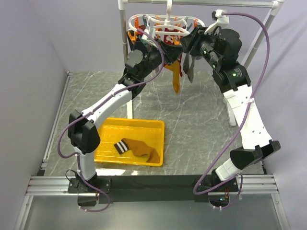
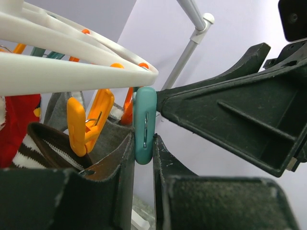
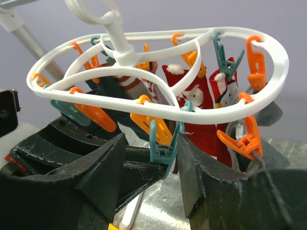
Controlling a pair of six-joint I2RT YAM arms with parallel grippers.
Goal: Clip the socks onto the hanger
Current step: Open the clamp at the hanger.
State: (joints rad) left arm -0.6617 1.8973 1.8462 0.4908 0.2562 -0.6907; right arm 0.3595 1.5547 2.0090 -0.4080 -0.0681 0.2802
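Observation:
The white hanger (image 1: 165,21) hangs from the rack pole, with orange and teal clips around its rings. One mustard sock (image 1: 175,76) hangs from it. Its striped cuff (image 2: 29,148) shows in the left wrist view. The other mustard sock (image 1: 139,147) lies in the yellow tray. My left gripper (image 1: 163,48) is raised under the hanger, its jaws closed on the lower end of a teal clip (image 2: 144,124). My right gripper (image 1: 186,45) is open, with its fingers on either side of the same teal clip (image 3: 163,143); the right finger (image 3: 201,163) touches a clip handle.
The yellow tray (image 1: 108,125) sits on the marble table near the left arm. Red Santa socks (image 3: 192,96) and grey socks hang on other clips. The white rack pole (image 1: 192,3) and its legs (image 1: 123,28) frame the hanger. The two grippers are very close together.

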